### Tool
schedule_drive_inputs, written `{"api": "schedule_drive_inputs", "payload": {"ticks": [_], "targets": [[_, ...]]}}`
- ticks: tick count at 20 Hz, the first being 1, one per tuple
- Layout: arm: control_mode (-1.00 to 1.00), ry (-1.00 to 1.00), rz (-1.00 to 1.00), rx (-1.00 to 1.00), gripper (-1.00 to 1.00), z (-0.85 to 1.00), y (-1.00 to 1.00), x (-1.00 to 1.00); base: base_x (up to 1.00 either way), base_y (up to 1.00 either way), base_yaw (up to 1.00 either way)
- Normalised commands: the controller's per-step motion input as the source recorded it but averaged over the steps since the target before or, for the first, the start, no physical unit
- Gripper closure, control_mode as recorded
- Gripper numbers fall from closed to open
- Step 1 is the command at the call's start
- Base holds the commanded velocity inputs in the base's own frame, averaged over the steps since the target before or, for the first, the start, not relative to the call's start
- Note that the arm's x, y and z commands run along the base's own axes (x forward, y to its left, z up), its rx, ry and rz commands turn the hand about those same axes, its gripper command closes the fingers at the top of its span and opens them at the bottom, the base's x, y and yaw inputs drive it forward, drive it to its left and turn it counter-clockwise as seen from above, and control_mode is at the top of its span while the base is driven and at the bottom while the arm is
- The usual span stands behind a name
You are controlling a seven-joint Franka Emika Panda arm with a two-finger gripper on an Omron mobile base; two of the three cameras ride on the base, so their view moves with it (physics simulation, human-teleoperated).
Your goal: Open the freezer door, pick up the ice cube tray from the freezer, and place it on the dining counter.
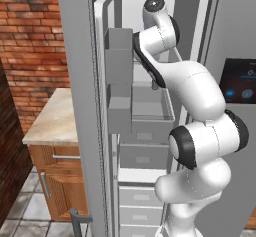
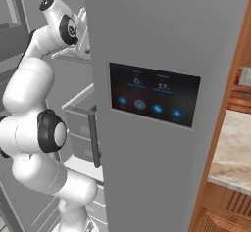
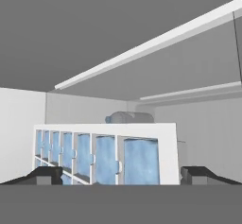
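Note:
The freezer door stands swung open to the left, with grey bins on its inner face. My arm reaches into the white-walled freezer above the grey drawers. In the hand view the ice cube tray, white with pale-blue compartments, lies flat on a shelf right in front of me. My gripper is open, one fingertip to each side of the tray, not touching it. The dining counter is out of view.
A bottle lies behind the tray. A white shelf edge runs overhead. The grey door with the black touchscreen is shut to the right of the arm. A marble-topped wood cabinet stands left of the open door.

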Motion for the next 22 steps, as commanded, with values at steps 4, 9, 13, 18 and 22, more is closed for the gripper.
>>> {"api": "schedule_drive_inputs", "payload": {"ticks": [4, 9, 13, 18, 22], "targets": [[-1.0, 0.01, 0.0, 0.0, -1.0, 0.0, 0.0, 0.0, 0.0, 0.0, 0.0], [-1.0, 0.0, 0.0, 0.0, -1.0, -0.18, -0.04, 0.02, 0.0, 0.0, 0.0], [-1.0, 0.0, 0.0, 0.0, -1.0, -0.12, -0.02, 0.03, 0.0, 0.0, 0.0], [-1.0, 0.0, 0.0, 0.0, -1.0, -0.05, 0.0, 0.16, 0.0, 0.0, 0.0], [-1.0, 0.0, 0.0, 0.0, -1.0, 0.0, 0.0, 0.24, 0.0, 0.0, 0.0]]}}
